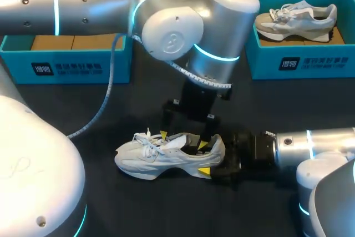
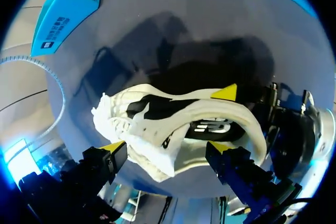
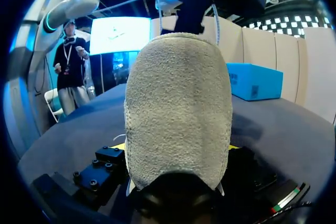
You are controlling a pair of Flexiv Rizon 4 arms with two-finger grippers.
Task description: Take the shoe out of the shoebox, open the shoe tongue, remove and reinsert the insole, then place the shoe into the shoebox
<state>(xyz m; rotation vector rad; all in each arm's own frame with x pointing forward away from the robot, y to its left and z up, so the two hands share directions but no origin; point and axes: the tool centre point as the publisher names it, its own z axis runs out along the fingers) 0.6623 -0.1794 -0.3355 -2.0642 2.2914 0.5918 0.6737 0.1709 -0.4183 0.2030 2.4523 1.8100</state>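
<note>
The left arm (image 1: pixel 166 26) comes in from the far left and bends at a big elbow above the table's middle. Its wrist drops straight down, so the left gripper (image 1: pixel 183 140) hangs over the shoe (image 1: pixel 150 156) with its fingers pointing at the table (image 1: pixel 166 209). Those fingers are spread wide along the shoe's length, one yellow tip by the laces and the other by the heel collar. They grasp nothing; the left wrist view shows the shoe's mouth and a white flap between them, either tongue or insole.

The right arm (image 1: pixel 316 142) lies low and level, stretched in from the right edge toward the middle. The right gripper (image 1: pixel 208 162) is clamped on the shoe's heel. In the right wrist view the suede heel fills the space between its fingers.

The shoe rests on the table, sole down, in front of both boxes and inside neither. Its long axis runs side to side, with the toe toward the left arm's side and the heel toward the right arm. At the far right a blue shoebox (image 1: pixel 299 65) holds a second shoe (image 1: pixel 299 20). At the far left stands another blue box (image 1: pixel 77 65).
</note>
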